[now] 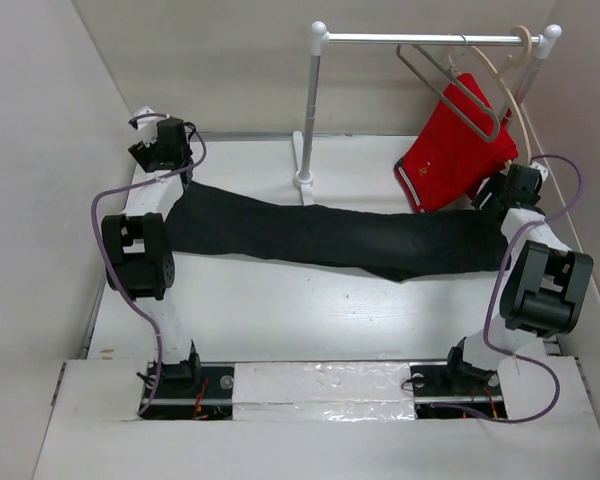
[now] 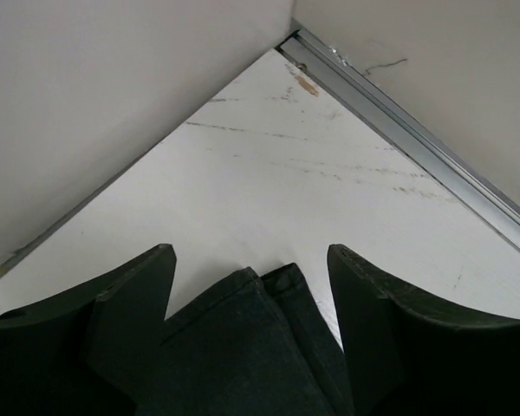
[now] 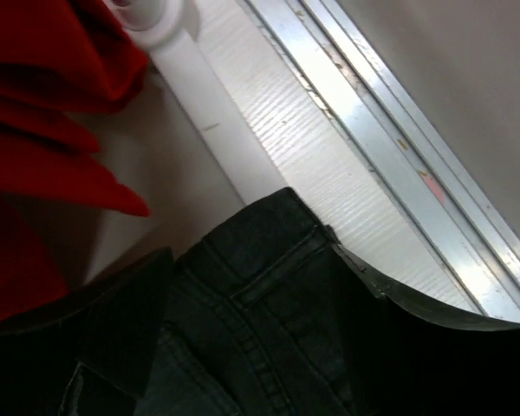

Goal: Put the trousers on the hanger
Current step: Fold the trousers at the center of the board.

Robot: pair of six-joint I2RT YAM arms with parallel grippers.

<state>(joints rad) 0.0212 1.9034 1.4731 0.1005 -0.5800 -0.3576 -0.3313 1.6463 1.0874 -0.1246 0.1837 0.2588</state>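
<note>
Black fabric, the trousers (image 1: 330, 240), is laid stretched flat across the surface (image 1: 310, 310), apparently so that its length can be gathered for hanging. At the left end the cuffs are flanked by the left fingers (image 2: 130, 303), held apart and clamping nothing, and at the right end the waistband is likewise straddled by the parted right fingers (image 3: 433, 338). Further right, the hanger (image 1: 445, 93) is hung on the rail (image 1: 430, 38) above the red shorts (image 1: 450, 150), not yet carrying the trousers.
</note>
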